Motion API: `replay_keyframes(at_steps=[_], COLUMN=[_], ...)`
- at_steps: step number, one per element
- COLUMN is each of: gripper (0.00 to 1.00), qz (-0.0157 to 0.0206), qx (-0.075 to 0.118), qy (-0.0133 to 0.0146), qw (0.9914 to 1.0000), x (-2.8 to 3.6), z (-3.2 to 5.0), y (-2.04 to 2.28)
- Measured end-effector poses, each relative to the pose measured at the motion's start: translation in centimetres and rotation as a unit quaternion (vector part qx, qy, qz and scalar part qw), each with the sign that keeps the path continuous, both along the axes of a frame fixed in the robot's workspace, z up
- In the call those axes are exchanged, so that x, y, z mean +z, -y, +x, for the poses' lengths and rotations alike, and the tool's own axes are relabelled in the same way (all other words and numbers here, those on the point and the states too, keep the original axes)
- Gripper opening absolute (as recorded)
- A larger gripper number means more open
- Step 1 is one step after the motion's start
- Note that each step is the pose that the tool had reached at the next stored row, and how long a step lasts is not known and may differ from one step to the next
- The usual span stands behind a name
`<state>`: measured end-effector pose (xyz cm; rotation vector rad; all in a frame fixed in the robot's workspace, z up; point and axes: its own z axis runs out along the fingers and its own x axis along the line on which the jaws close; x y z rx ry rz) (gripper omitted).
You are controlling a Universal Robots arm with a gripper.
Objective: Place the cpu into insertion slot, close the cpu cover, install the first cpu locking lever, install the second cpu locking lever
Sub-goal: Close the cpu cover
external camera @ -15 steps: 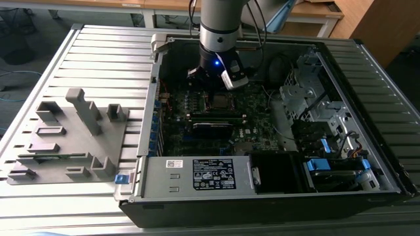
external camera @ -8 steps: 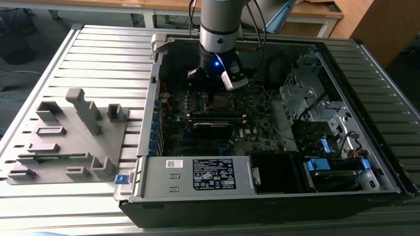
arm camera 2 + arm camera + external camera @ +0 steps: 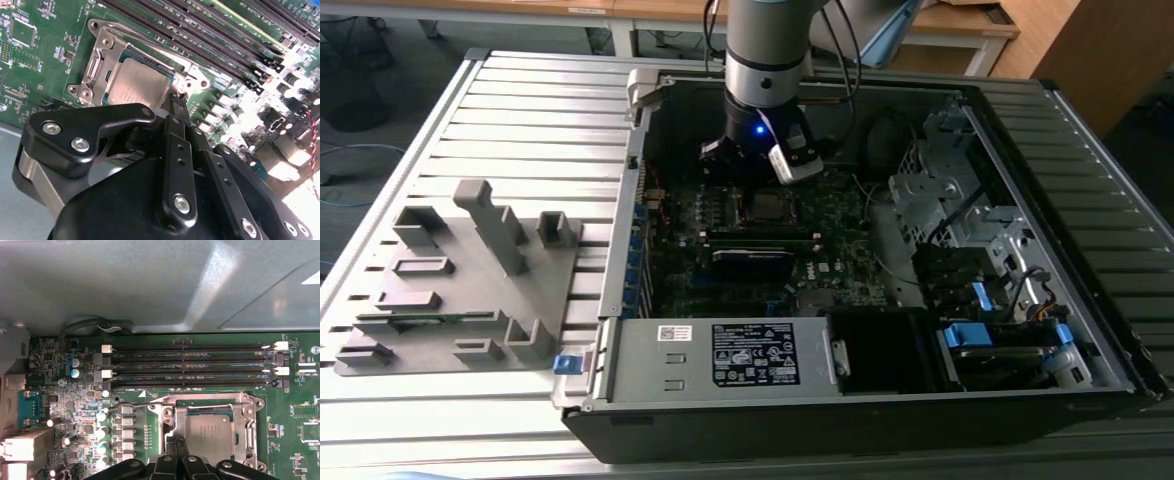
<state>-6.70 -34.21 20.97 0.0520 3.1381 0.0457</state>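
Observation:
The cpu point(image 3: 207, 432) point(image 3: 137, 89) lies flat in the insertion slot point(image 3: 767, 207) on the green motherboard inside the open computer case. The silvery cpu cover point(image 3: 210, 401) point(image 3: 100, 55) is folded down around it, and the chip's face shows through its window. A thin wire locking lever point(image 3: 135, 402) sticks out sideways from one corner of the socket. My gripper point(image 3: 176, 441) point(image 3: 177, 100) is shut, its black fingertips pressed together right at the socket's edge beside the cpu. No lever lies between the tips. The arm's wrist point(image 3: 761, 90) hangs over the board.
Long black memory slots point(image 3: 192, 365) point(image 3: 210, 40) run beside the socket. The case's metal wall point(image 3: 150, 280) rises behind them. A drive cage point(image 3: 947, 200) and a power supply point(image 3: 720, 355) crowd the case. A grey fixture tray point(image 3: 467, 280) lies at the exterior view's left.

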Motion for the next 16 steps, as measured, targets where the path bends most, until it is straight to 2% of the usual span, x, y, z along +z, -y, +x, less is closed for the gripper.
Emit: replay_keyframes(at_steps=[16], gripper=[0.11], qz=[0.0], qx=[0.0], qy=[0.0003], qw=[1.0], x=[0.0], z=[-0.06], y=[-0.09])
